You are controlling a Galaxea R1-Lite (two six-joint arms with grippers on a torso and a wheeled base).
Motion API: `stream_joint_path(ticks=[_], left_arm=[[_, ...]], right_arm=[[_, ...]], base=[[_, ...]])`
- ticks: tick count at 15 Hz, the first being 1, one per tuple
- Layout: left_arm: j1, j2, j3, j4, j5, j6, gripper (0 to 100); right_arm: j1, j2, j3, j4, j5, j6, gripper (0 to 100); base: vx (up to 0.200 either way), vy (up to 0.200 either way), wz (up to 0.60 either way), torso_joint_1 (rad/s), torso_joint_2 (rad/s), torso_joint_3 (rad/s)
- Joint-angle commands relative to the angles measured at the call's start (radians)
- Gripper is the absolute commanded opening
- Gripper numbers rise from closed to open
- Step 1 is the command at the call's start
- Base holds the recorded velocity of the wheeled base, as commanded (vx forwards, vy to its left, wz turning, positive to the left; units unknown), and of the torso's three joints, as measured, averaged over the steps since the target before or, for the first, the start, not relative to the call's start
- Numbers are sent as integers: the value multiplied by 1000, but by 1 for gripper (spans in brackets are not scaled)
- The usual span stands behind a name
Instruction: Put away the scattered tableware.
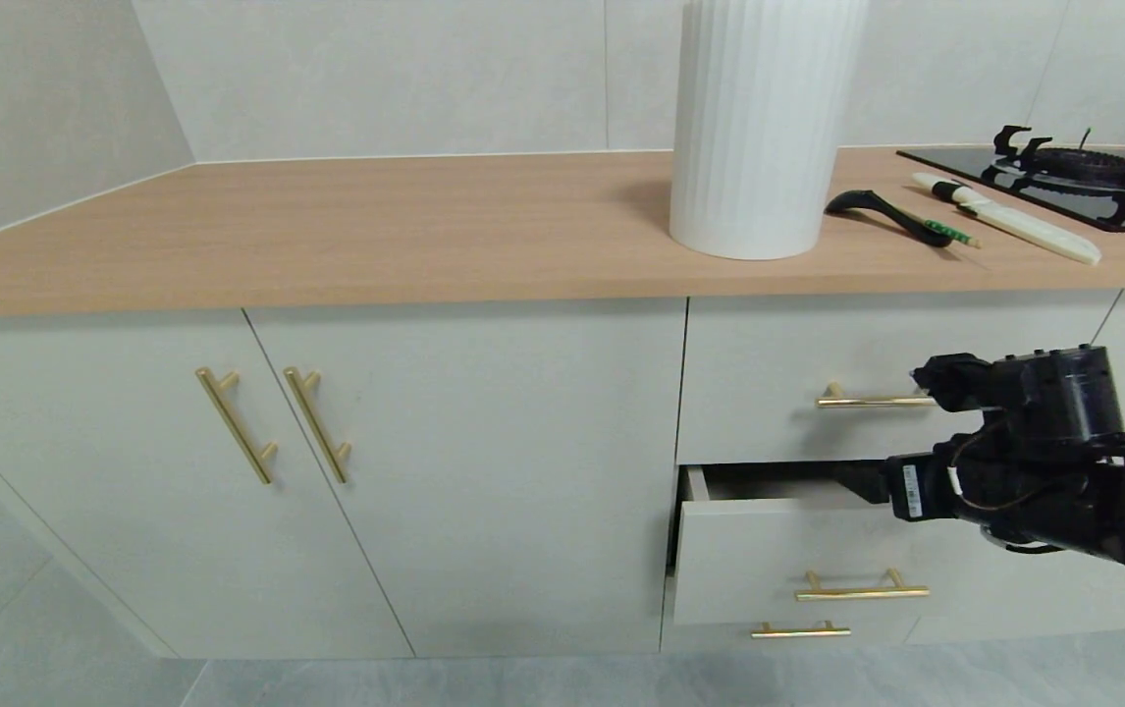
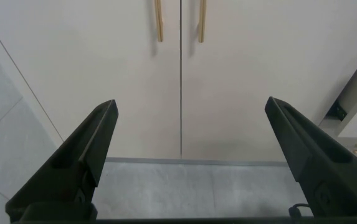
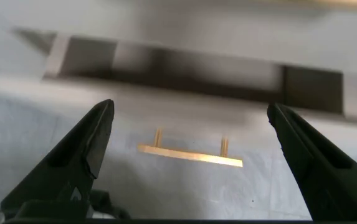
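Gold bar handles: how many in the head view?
5 gold bar handles: two on the left doors, one each on the top, open middle and bottom drawers. Others may be hidden.

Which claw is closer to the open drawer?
Right. The right claw hangs just in front of the open drawer; the left claw faces the cupboard doors farther left.

Right arm (image 1: 1044, 462): black. Blocky housings join a rounded drum-shaped module with a row of small studs along its top edge. White label (image 1: 911, 483) with dark print on the arm's left end block; a thin cable (image 1: 957, 471) loops just beside it. Left gripper (image 2: 191, 102) and right gripper (image 3: 190, 104): black wedge-shaped fingers (image 2: 85, 155), tapering to narrow tips, with flat inner faces.
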Motion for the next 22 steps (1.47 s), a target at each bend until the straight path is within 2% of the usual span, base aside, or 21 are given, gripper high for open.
stream_joint_path(ticks=[1, 4, 7, 13, 21, 22], left_arm=[[0, 1, 0, 0, 0, 0, 100], [0, 1, 0, 0, 0, 0, 100], [0, 1, 0, 0, 0, 0, 100], [0, 1, 0, 0, 0, 0, 100], [0, 1, 0, 0, 0, 0, 100], [0, 1, 0, 0, 0, 0, 100]], right_arm=[[-6, 138, -25, -86, -20, 17, 100], [-6, 220, -32, -168, -71, 48, 100], [-1, 270, -25, -218, -75, 48, 100], [0, 258, -7, -209, -77, 40, 100], [17, 45, -48, 199, -29, 31, 100], [28, 17, -62, 282, -29, 16, 100]], base=[[0, 0, 0, 0, 0, 0], [0, 0, 0, 0, 0, 0], [0, 0, 0, 0, 0, 0], [0, 0, 0, 0, 0, 0], [0, 0, 0, 0, 0, 0], [0, 0, 0, 0, 0, 0]])
